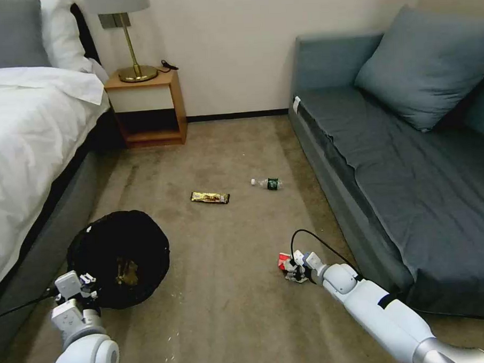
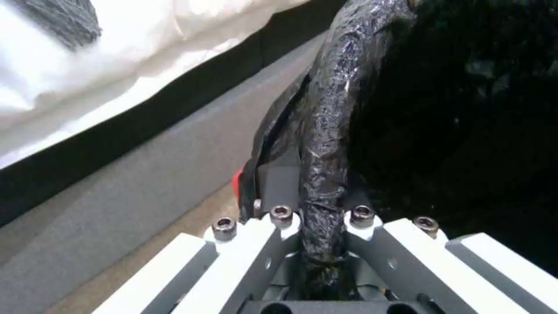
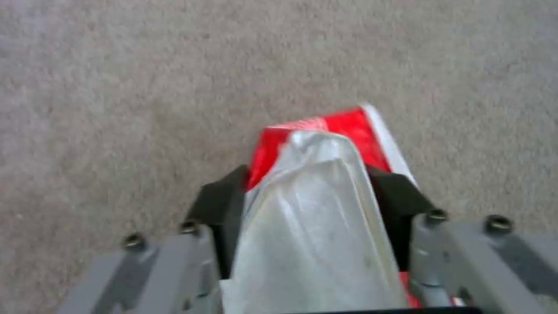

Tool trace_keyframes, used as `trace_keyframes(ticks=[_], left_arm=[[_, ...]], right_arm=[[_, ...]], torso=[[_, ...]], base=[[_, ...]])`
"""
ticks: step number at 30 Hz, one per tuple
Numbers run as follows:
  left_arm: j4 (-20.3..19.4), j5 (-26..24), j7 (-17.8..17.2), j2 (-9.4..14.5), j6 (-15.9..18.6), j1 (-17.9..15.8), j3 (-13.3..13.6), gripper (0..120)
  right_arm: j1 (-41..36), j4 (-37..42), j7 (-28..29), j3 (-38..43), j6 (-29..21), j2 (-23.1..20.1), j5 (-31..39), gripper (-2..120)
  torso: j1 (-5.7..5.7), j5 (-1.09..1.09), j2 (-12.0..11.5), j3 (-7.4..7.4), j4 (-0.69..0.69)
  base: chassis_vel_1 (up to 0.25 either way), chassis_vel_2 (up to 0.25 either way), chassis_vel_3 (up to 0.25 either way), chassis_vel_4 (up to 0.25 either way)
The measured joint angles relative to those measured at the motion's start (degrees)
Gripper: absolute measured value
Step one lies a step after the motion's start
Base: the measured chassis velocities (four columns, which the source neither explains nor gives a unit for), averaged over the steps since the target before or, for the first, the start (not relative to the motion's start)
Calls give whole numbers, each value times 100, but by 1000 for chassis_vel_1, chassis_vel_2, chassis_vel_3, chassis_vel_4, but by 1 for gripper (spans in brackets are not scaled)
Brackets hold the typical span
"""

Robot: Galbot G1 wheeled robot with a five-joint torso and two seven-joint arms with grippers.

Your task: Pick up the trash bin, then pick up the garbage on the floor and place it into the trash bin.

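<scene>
Trash bin [image 1: 118,258] with its black liner sat on the carpet by the bed [image 1: 26,137], the left gripper [image 1: 89,284] clamped on its rim, while the right gripper [image 1: 295,270] was closing on the red-and-white packet [image 1: 284,261] low over the floor near the sofa [image 1: 391,159]. A straight lift before swinging left would likely keep the packet from dragging. Open carpet lay between packet and bin; a snack bar wrapper [image 1: 210,197] and small bottle [image 1: 268,183] lay farther off
</scene>
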Motion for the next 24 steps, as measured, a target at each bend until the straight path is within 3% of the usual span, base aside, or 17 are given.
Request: trace_keyframes(ticks=[7, 10, 12, 19, 24], left_arm=[[-19, 0, 6, 10, -5, 20, -24, 3], [-20, 0, 7, 12, -15, 38, -29, 3], [-29, 0, 9, 13, -28, 62, -35, 3], [-60, 1, 11, 18, -48, 100, -42, 3], [-81, 11, 12, 27, -59, 136, -46, 3]], right_arm=[[-23, -3, -75, 23, 40, 10, -37, 20], [-29, 12, -79, 28, 42, 10, -37, 13], [-43, 39, -81, 37, 45, 7, -37, 2], [-79, 188, -80, 70, 51, -19, -13, 0], [-68, 721, -9, -5, 3, -68, 244, 0]], torso=[[0, 0, 0, 0, 0], [0, 0, 0, 0, 0], [0, 0, 0, 0, 0], [0, 0, 0, 0, 0], [0, 0, 0, 0, 0]], base=[[0, 0, 0, 0], [0, 0, 0, 0], [0, 0, 0, 0], [0, 0, 0, 0], [0, 0, 0, 0]])
